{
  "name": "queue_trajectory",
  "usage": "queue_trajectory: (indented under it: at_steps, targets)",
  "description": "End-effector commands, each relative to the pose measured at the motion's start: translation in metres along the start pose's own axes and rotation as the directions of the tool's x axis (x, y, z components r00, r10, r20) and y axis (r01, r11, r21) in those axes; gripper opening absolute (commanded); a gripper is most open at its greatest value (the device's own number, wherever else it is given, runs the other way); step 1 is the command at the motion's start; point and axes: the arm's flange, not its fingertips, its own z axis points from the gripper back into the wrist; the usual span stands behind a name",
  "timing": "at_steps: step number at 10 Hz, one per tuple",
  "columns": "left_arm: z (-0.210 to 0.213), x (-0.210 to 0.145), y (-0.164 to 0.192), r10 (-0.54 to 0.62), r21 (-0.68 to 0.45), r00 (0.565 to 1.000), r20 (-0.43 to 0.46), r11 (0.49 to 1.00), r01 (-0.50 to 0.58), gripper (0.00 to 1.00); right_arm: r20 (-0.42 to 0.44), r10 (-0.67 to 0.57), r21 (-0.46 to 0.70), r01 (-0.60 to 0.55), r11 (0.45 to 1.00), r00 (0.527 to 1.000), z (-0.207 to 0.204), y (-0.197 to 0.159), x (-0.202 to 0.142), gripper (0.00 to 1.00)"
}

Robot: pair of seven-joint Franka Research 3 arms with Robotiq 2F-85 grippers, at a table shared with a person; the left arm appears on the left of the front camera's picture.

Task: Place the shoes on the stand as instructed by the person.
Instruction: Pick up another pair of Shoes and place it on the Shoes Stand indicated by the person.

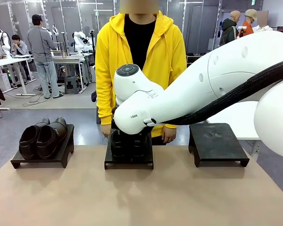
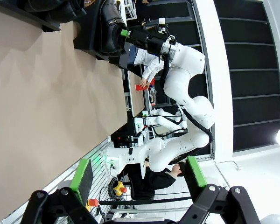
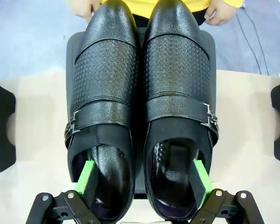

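Note:
A black pair of shoes (image 3: 140, 93) stands side by side on the middle black stand (image 3: 72, 46), toes toward the person (image 1: 140, 52). My right gripper (image 3: 143, 181) is open over their heels, with one green pad (image 3: 86, 176) in the left shoe's opening and the other in the right shoe's. In the front view my right arm hides most of this pair (image 1: 128, 143). A dark brown pair (image 1: 42, 135) rests on the left stand (image 1: 42, 162). My left gripper (image 2: 137, 179) is open and empty, well off to the side of the table.
The right stand (image 1: 218, 143) has nothing on it. The person's hands (image 1: 168, 135) hang just behind the middle stand. The brown tabletop (image 1: 141, 197) lies bare in front of the stands. Other people and tables are far behind.

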Motion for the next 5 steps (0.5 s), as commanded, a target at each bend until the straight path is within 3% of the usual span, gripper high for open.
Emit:
queue_trajectory:
  at_steps: [1,4,5]
  targets:
    - [-0.001,-0.004,-0.002,-0.014,0.001,1.000,-0.006,1.000,0.014,1.00,0.008,-0.002,0.005,0.002,1.000,1.000,0.000,-0.001,0.001,1.00]
    - [-0.001,-0.004,-0.002,-0.014,0.001,1.000,-0.006,1.000,0.014,1.00,0.000,0.000,0.000,0.000,1.000,1.000,0.000,0.000,0.000,0.99]
    - [-0.001,-0.004,-0.002,-0.014,0.001,1.000,-0.006,1.000,0.014,1.00,-0.005,-0.007,0.007,0.007,1.000,1.000,0.018,-0.006,0.006,1.00]
